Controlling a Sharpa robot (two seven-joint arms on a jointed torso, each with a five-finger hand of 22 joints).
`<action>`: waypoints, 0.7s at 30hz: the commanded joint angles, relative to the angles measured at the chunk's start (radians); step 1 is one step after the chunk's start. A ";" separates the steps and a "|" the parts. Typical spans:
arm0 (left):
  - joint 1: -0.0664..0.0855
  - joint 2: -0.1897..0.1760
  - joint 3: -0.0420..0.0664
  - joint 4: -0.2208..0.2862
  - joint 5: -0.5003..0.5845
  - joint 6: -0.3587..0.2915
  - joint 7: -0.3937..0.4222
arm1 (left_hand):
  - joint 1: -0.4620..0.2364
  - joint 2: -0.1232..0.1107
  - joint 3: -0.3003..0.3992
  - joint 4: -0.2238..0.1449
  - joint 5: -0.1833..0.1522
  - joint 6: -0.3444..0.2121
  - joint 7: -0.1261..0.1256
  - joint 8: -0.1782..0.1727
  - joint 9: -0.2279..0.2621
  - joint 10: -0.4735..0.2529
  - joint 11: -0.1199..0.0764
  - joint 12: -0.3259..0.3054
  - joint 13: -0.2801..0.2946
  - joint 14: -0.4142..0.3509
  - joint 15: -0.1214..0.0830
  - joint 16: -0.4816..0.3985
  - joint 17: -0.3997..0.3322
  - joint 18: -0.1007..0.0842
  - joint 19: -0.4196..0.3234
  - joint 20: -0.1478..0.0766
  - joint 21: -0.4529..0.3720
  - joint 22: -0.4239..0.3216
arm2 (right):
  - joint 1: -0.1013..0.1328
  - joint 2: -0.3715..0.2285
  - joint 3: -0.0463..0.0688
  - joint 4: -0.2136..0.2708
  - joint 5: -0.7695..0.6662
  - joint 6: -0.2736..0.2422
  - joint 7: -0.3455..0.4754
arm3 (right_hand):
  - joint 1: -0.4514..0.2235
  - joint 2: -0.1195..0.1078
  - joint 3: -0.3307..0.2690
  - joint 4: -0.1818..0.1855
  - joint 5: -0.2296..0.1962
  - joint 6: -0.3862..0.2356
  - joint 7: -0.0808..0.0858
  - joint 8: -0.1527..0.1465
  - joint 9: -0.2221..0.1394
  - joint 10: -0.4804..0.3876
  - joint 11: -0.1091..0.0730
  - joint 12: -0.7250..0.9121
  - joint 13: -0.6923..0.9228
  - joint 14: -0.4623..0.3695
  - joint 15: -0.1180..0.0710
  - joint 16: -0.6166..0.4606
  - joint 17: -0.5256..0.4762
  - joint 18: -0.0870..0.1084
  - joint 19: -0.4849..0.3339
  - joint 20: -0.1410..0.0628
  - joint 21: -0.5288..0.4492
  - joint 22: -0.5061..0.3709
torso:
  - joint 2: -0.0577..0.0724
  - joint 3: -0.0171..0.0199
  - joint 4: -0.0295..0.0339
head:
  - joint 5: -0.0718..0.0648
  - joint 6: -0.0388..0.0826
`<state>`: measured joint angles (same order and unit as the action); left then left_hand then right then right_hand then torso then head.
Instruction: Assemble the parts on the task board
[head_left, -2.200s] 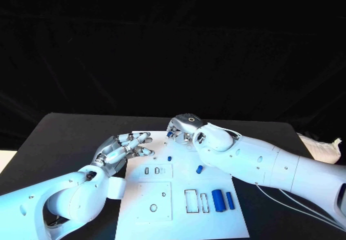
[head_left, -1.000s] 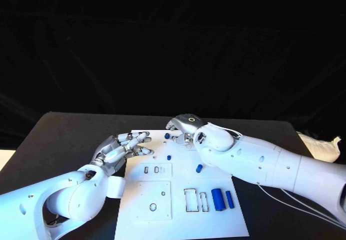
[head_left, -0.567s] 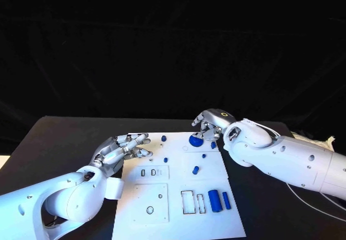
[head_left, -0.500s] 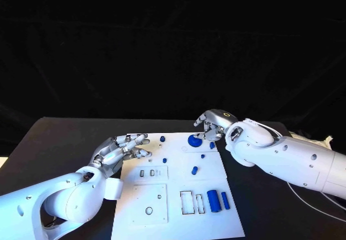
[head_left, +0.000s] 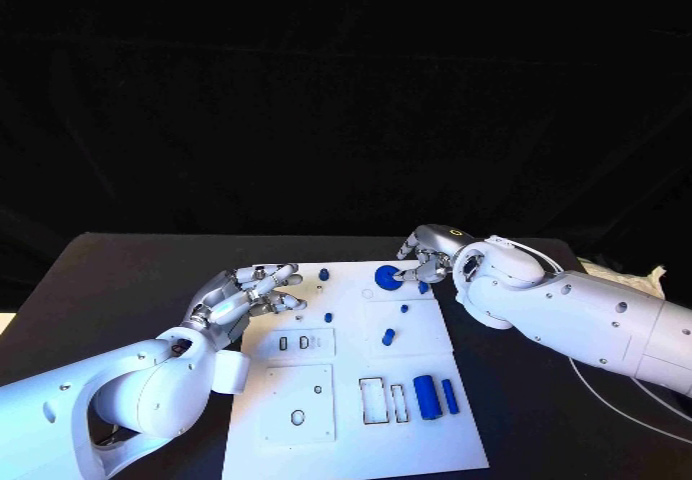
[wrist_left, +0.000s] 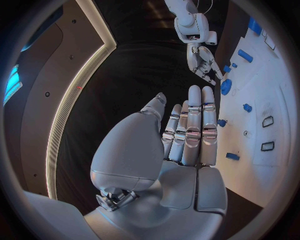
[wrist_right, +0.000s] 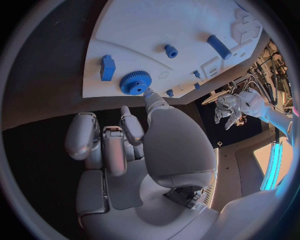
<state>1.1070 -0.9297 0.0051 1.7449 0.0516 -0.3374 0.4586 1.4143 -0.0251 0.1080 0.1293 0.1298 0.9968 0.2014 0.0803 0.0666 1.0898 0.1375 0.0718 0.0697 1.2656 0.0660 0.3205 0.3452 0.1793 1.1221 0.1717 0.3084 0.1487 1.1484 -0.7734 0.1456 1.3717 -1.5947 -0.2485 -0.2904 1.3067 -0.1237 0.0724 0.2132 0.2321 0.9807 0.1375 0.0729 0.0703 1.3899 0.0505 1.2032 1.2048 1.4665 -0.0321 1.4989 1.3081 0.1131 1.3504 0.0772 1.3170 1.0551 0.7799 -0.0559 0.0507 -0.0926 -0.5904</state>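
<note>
**Gear set at the board's far edge, right hand just beside it**

Head view, nearest first: two long blue bars (head_left: 427, 396) lay side by side on the white board (head_left: 361, 440), next to an outlined rectangular slot (head_left: 372, 398). Farther up, a short blue peg (head_left: 388, 337) lay loose near the middle, with smaller blue pieces dotted beyond it.

At the board's left edge the left hand (head_left: 248, 296) rested with its fingers apart and nothing in them; the left wrist view showed those fingers (wrist_left: 194, 127) stretched out straight, holding no part.

At the far end sat the blue gear (head_left: 388, 277), flat on the board near its far right corner. The right hand (head_left: 427, 262) was just beside it, fingers curled in; the right wrist view showed the gear (wrist_right: 135, 82) lying on the board with one fingertip (wrist_right: 150, 94) at its rim and the other fingers drawn back, clamped on nothing. A small blue block (wrist_right: 107, 67) lay close by.

The step in hand looked like reaching to grasp the gear. The next move likely called for closing the fingers on the gear to pick it up.
</note>
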 joint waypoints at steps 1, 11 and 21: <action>0.000 0.003 0.000 0.000 0.003 0.022 0.002 | 0.004 0.007 0.000 -0.007 -0.003 0.001 0.004 -0.006 -0.001 -0.001 0.004 -0.004 0.000 -0.007 0.001 0.005 0.002 0.000 0.007 -0.001 -0.006 0.001 | -0.003 0.014 -0.001 -0.011 -0.033 0.036 -0.024 | 0.015 0.004 -0.009 0.001 -0.003 0.000 0.003 0.001 0.000 0.017 0.001 0.031 0.032 0.080 0.008 0.008 0.129 -0.016 0.006 0.002 0.009 0.010 | 0.001 0.0006 0.0007 | 0.002 -0.005; 0.000 0.006 0.000 -0.001 0.003 0.020 -0.002 | 0.004 0.007 0.000 -0.007 -0.003 0.001 0.004 -0.006 -0.001 -0.001 0.004 -0.004 0.000 -0.007 0.001 0.005 0.002 0.000 0.007 -0.001 -0.006 0.001 | -0.004 0.045 -0.004 -0.025 -0.078 0.033 -0.032 | 0.032 0.017 -0.013 0.004 -0.003 0.007 0.002 0.004 0.001 0.043 0.001 0.094 0.099 0.083 0.008 0.018 0.147 -0.021 0.015 0.003 0.024 0.035 | 0.001 0.0001 0.0007 | 0.005 -0.011; 0.000 0.008 0.000 -0.002 0.003 0.017 -0.003 | 0.004 0.008 0.002 -0.009 -0.003 0.002 0.004 -0.006 -0.001 -0.001 0.004 -0.004 0.000 -0.009 0.001 0.005 0.004 0.000 0.007 -0.001 -0.006 0.001 | -0.007 0.070 -0.010 -0.047 -0.099 0.065 -0.030 | 0.047 0.026 -0.013 -0.001 0.001 0.016 0.002 0.006 0.001 0.061 0.001 0.135 0.142 0.086 0.009 0.026 0.162 -0.023 0.021 0.003 0.034 0.052 | 0.000 0.0008 0.0018 | 0.009 -0.018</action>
<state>1.1067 -0.9242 0.0049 1.7420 0.0523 -0.3363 0.4535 1.4143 -0.0251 0.1109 0.1264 0.1298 0.9968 0.2014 0.0803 0.0666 1.0898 0.1375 0.0718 0.0697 1.2656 0.0660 0.3205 0.3479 0.1793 1.1221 0.1717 0.3084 0.1487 1.1430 -0.7049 0.1353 1.3265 -1.6616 -0.2167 -0.3143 1.3427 -0.0977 0.0648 0.2153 0.2321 0.9900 0.1398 0.0730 0.0702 1.4451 0.0523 1.3350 1.3084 1.4666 -0.0321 1.5203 1.3078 0.0994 1.3645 0.0773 1.3440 1.1054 0.7807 -0.0555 0.0520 -0.0855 -0.6065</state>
